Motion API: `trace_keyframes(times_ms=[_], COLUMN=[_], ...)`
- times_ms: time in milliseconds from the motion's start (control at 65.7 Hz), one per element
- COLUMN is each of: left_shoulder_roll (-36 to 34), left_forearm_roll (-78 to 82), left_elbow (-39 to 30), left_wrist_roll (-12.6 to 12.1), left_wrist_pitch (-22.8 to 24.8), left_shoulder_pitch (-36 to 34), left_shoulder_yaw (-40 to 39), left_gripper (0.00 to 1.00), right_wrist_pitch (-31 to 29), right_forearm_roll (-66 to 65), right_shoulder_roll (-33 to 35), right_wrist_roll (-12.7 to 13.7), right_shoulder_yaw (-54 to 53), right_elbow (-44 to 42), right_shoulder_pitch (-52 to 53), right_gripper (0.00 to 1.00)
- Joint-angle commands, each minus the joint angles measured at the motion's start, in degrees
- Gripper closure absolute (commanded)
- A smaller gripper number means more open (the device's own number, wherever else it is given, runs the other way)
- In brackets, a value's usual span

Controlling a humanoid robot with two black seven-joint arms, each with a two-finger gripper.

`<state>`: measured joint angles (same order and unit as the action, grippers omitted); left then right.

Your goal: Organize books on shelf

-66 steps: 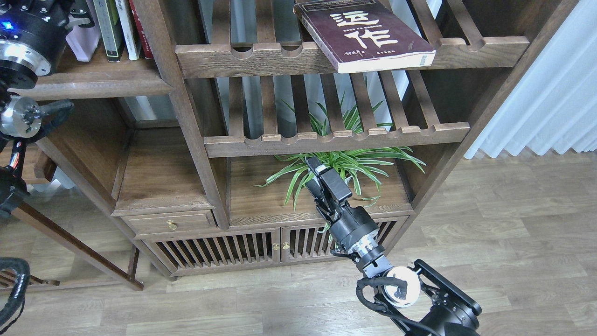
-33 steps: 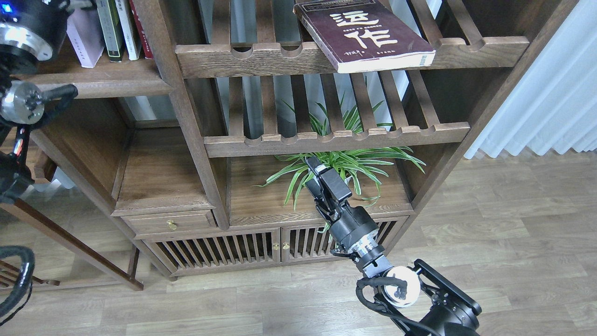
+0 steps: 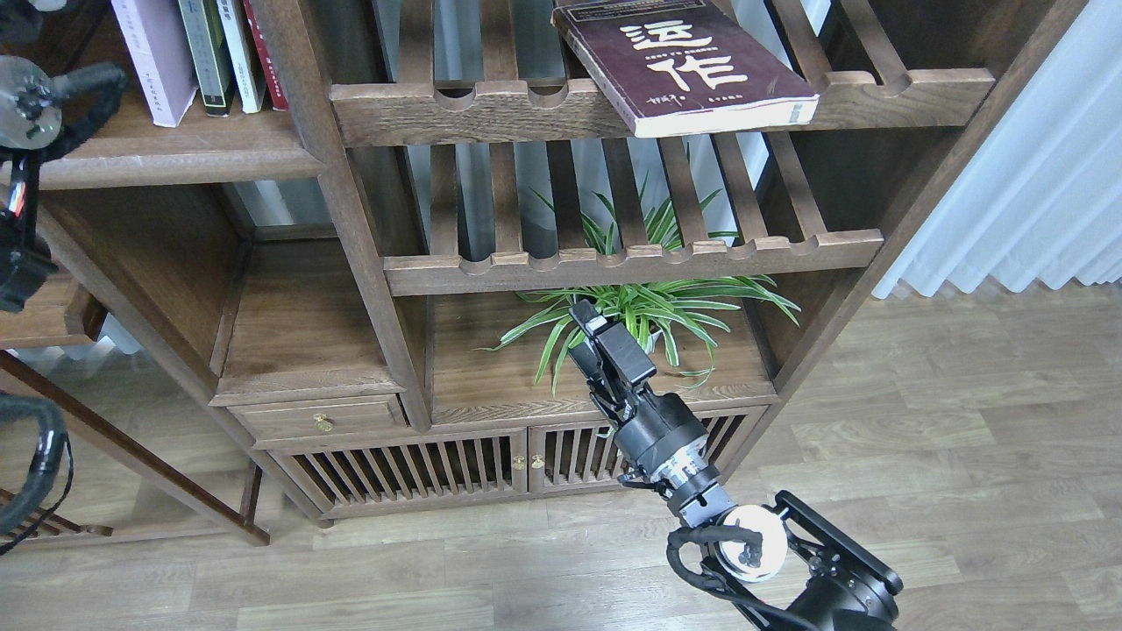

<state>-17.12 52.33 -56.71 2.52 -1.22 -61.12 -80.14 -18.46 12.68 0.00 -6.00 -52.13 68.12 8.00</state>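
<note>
A thick dark maroon book with cream Chinese characters lies flat on the top slatted rack, its corner overhanging the front rail. On the solid dark-brown shelf at top left, a pale lavender-white book stands leaning against a black-grey book with a yellow-green panel. Only a silver joint of my left arm shows at the left edge; its gripper is out of view. My right gripper is empty, low in front of the plant, far below the maroon book; its dark fingers overlap.
A white book and a red book stand right of the black-grey one. A spider plant sits on the lower board behind my right gripper. Two slatted racks span the middle bay. A curtain hangs at right.
My left arm has risen and drawn back to the left, its end leaving the top edge and uncovering the lavender book, which now stands beside the others. My right gripper has shifted slightly left.
</note>
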Motion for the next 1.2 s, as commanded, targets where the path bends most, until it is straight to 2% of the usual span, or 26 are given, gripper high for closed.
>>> trace_keyframes(times_ms=[0, 91, 122, 213, 243, 304, 502, 548, 654, 776, 852, 867, 973, 1050, 1186], left_shoulder_roll=[-0.3, -0.3, -0.1, -0.3, -0.5, -0.6, 0.5, 0.9, 1.1, 1.1, 1.1, 1.1, 1.2, 0.9, 1.1], left_forearm_roll=[-2.0, -5.5, -9.7, -13.6, -14.4, -15.2, -21.3, -25.4, -32.7, -40.9, -45.3, -47.9, -53.4, -56.5, -59.8], left_elbow=[-1.1, -3.0, -4.9, -6.2, -6.7, -7.9, -11.6, -12.6, -15.0, -16.7, -16.8, -16.5, -16.5, -16.5, -15.8], left_wrist_roll=[1.4, 2.1, 4.9, 10.5, 11.9, 13.1, 13.7, 14.6, 14.9, 14.7, 14.0, 13.9, 14.0, 13.7, 13.8], left_wrist_pitch=[0.1, 0.3, 0.6, 0.9, 0.9, 1.0, 1.7, 2.7, 5.2, 9.8, 16.1, 20.3, 26.5, 29.2, 29.2], left_shoulder_pitch=[0.7, 2.0, 3.3, 5.0, 5.2, 5.3, 6.6, 7.7, 10.3, 12.7, 14.4, 15.6, 18.3, 19.4, 21.4], left_shoulder_yaw=[-0.8, -2.0, -2.2, -2.2, -2.3, -3.0, -7.1, -7.6, -8.2, -9.6, -9.8, -9.8, -10.0, -10.5, -10.4], left_gripper=[0.66, 0.65, 0.65, 0.63, 0.62, 0.61, 0.57, 0.53, 0.50, 0.45, 0.44, 0.44, 0.44, 0.38, 0.38], right_wrist_pitch=[-0.5, -1.6, -2.3, -3.8, -4.4, -5.4, -5.6, -5.6, -5.2, -4.8, -2.9, -0.6, 3.3, 4.4, 6.6], right_forearm_roll=[0.2, 0.5, 0.9, 1.9, 2.2, 2.5, 3.3, 3.3, 3.3, 3.3, 3.3, 3.5, 5.9, 7.9, 9.1], right_shoulder_roll=[0.0, 0.0, 0.0, 0.0, 0.0, 0.0, 0.0, 0.0, 0.0, 0.0, 0.0, 0.0, 0.0, 0.0, 0.0], right_wrist_roll=[-0.1, -0.1, -0.2, -0.2, -0.2, -0.2, -0.2, -0.2, -0.2, -0.2, -0.2, -0.6, -0.8, -0.8, -0.8], right_shoulder_yaw=[-0.6, -1.0, -1.6, -2.6, -3.0, -3.4, -6.1, -6.8, -7.5, -7.6, -7.6, -7.7, -9.5, -10.0, -10.1], right_elbow=[0.5, 2.5, 4.5, 6.4, 7.3, 9.0, 14.4, 15.3, 16.3, 16.6, 16.3, 16.1, 15.5, 15.5, 15.5], right_shoulder_pitch=[0.3, 0.4, 0.3, 0.1, 0.1, 0.1, 0.1, 0.1, 0.1, 0.5, 0.7, 1.1, 2.6, 3.6, 4.7], right_gripper=[0.02, 0.02, 0.02, 0.02, 0.02, 0.02, 0.02, 0.02, 0.02, 0.02, 0.02, 0.02, 0.02, 0.02, 0.02])
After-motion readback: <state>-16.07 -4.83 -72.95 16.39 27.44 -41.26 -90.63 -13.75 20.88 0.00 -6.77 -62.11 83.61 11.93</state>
